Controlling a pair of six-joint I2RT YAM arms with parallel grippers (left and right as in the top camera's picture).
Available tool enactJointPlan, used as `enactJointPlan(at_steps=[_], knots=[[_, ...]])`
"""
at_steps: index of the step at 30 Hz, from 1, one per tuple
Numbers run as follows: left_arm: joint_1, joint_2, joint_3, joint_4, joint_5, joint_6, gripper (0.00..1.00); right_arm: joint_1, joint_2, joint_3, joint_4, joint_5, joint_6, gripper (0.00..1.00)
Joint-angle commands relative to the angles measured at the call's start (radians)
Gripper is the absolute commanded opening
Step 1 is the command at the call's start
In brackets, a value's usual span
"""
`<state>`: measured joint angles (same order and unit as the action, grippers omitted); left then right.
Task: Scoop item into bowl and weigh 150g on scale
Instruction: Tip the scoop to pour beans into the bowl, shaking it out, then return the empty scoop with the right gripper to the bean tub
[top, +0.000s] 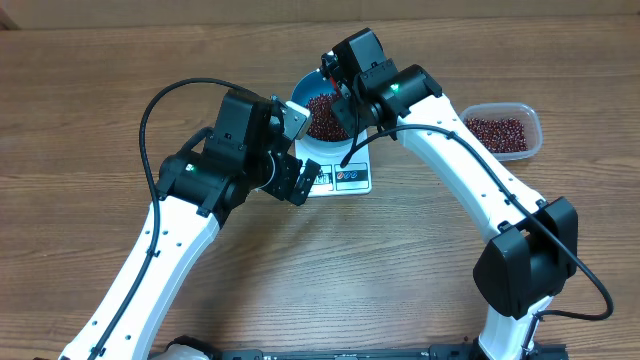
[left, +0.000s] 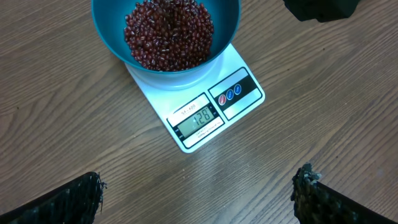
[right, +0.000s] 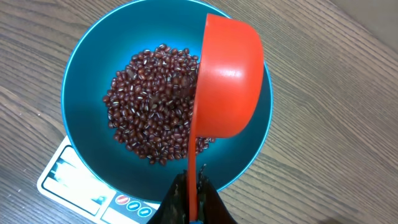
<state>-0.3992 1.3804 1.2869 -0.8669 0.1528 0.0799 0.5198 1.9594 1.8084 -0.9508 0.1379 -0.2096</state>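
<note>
A deep blue bowl sat on the far part of a small white scale on the wooden table, near the middle of its far half. A heap of dark red-brown beans covered the bottom of the bowl. The scale's display, on the edge nearer the robot, read 128.

The right gripper was clamped on the thin handle of a red scoop. It held the scoop above the bowl with the rounded back turned up to the wrist camera, so the contents of the scoop were hidden. From above, the right arm reached in from the near right and covered the right side of the bowl.

The left gripper hung over bare table just near and left of the scale, its fingers spread wide apart and touching nothing.

A clear plastic tub with more of the same beans lay at the far right of the table, well apart from the scale.
</note>
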Motion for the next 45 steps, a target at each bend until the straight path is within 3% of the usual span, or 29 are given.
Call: enactJointPlan(at_steps=[1,9,20,32,45], knots=[[0.0,-0.006,-0.002,0.004,-0.006,-0.013,1.0,-0.008,0.008,0.032,0.008,-0.028,-0.001,0.04],[0.0,-0.006,-0.002,0.004,-0.006,-0.013,1.0,-0.062,-0.025,0.033,0.007,-0.16,0.003,0.04],[0.0,-0.006,-0.002,0.004,-0.006,-0.013,1.0,-0.078,-0.103,0.033,-0.016,-0.169,0.002,0.04],[0.0,-0.006,-0.002,0.004,-0.006,-0.013,1.0,0.051,-0.104,0.033,-0.031,0.198,-0.002,0.04],[0.0,-0.006,-0.002,0.004,-0.006,-0.013,0.99,0.051,-0.104,0.033,-0.04,0.186,0.021,0.04]])
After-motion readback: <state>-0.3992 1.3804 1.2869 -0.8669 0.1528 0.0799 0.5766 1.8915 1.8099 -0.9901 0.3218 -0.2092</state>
